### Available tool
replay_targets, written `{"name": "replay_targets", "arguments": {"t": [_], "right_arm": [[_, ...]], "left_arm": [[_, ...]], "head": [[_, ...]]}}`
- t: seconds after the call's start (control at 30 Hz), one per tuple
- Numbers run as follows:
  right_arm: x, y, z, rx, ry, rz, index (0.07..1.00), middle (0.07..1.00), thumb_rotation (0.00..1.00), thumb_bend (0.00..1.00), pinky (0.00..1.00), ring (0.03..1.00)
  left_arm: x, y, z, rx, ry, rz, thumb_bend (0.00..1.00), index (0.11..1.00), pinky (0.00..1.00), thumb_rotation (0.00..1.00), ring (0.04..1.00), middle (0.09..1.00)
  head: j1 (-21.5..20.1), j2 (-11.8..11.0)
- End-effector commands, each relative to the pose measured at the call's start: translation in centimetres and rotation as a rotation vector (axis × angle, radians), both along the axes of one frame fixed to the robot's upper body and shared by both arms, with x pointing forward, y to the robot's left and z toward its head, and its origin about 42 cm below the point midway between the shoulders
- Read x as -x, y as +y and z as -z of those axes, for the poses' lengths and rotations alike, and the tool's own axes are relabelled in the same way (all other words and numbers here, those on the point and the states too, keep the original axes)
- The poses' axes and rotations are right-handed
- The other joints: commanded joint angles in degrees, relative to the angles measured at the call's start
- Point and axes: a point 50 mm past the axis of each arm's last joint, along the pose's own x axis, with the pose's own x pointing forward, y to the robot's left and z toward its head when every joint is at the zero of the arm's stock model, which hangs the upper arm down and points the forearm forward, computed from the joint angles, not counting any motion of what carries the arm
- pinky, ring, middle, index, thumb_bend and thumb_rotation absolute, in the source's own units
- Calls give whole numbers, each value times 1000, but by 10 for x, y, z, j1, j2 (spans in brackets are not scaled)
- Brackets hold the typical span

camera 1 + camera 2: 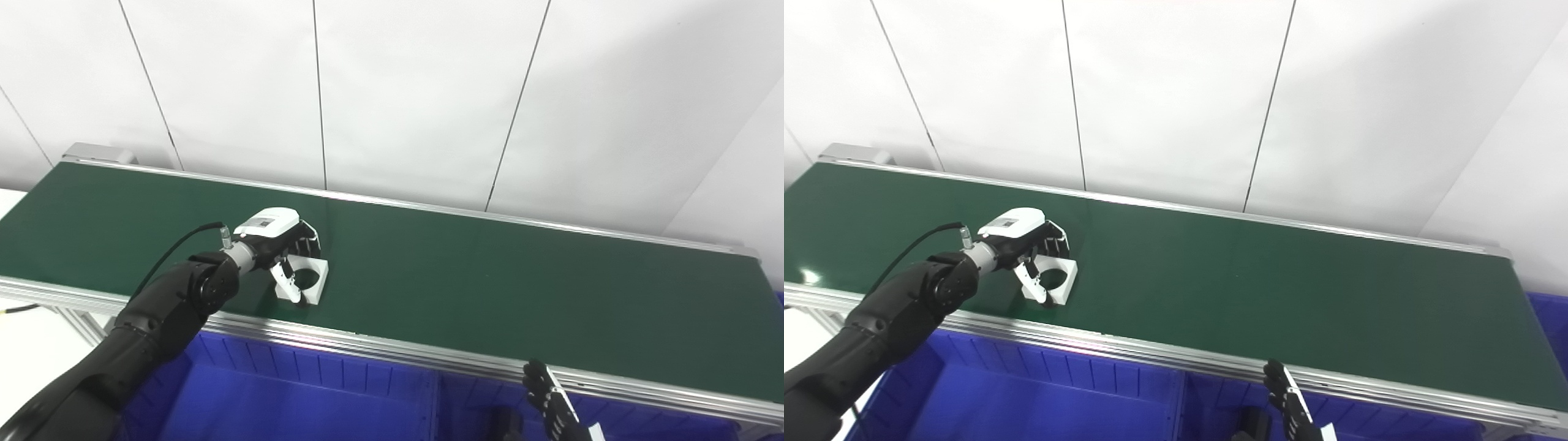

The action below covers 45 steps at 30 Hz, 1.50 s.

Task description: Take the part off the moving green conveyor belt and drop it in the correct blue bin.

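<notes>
A white square part with a round hole (313,277) lies on the green conveyor belt (490,288), near its front edge on the left. My left hand (277,237) is on the part, with fingers (306,242) at its far side and the thumb across its near left side; the part still touches the belt. It also shows in the right eye view (1062,277). My right hand (550,401) is low at the bottom, below the belt's front rail, with its fingers spread and holding nothing.
Blue bins stand under the belt's front rail: one at the left (275,398) and another to its right (471,398), split by a wall. An aluminium rail (392,349) runs along the belt's front. A white panelled wall stands behind.
</notes>
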Motion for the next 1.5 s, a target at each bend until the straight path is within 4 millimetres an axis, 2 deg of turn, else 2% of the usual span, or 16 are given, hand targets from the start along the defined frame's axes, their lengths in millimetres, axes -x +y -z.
{"name": "replay_targets", "arguments": {"t": [0.0, 0.17, 0.37, 0.47, 0.57, 0.63, 0.83, 0.93, 1.0, 1.13, 1.37, 1.47], "right_arm": [[-4, 2, -14, -13, -84, -7, 939, 923, 612, 774, 906, 922], [-2, 5, -15, -8, -85, -11, 941, 927, 615, 779, 911, 926], [0, 11, -17, -2, -99, -9, 935, 916, 620, 783, 899, 913], [0, 17, -20, -9, -105, -5, 935, 914, 615, 788, 904, 910], [1, 22, -22, -9, -111, -2, 938, 914, 622, 791, 917, 907], [1, 25, -24, -6, -110, 9, 935, 910, 627, 802, 915, 902], [3, 34, -31, -18, -103, 25, 928, 905, 629, 826, 904, 900], [1, 37, -35, -17, -116, 19, 935, 907, 632, 801, 911, 898], [1, 39, -37, -16, -116, 23, 935, 906, 633, 794, 904, 896], [0, 41, -42, -13, -107, 34, 926, 904, 644, 806, 880, 893], [0, 42, -46, -2, -112, 35, 926, 904, 664, 784, 874, 889], [0, 41, -48, -1, -112, 36, 926, 903, 675, 775, 879, 886]], "left_arm": [[-6, 12, -18, 32, -74, 3, 499, 518, 387, 0, 406, 492], [8, 8, -41, 235, -200, -24, 499, 505, 424, 0, 425, 500], [39, -9, -71, 533, -377, 24, 500, 497, 411, 0, 437, 493], [57, -17, -78, 641, -435, 72, 500, 495, 413, 0, 443, 492], [76, -25, -78, 721, -438, 72, 500, 483, 409, 0, 450, 498], [90, -32, -75, 765, -428, 68, 500, 485, 392, 0, 442, 501], [135, -59, -49, 833, -334, 76, 499, 487, 390, 0, 443, 498], [152, -72, -33, 824, -258, 85, 498, 479, 390, 0, 451, 501], [160, -76, -21, 783, -222, 97, 497, 497, 349, 0, 424, 501], [171, -79, -1, 673, -138, 131, 493, 530, 317, 0, 383, 486], [171, -81, 15, 542, 26, 167, 495, 524, 423, 0, 410, 494], [167, -82, 24, 480, 96, 144, 495, 529, 412, 0, 396, 486]], "head": [[1, 0], [-22, 6], [-63, 15], [-85, 26], [-98, 32], [-110, 38], [-142, 60], [-153, 71], [-156, 76], [-157, 85], [-154, 92], [-151, 94]]}}
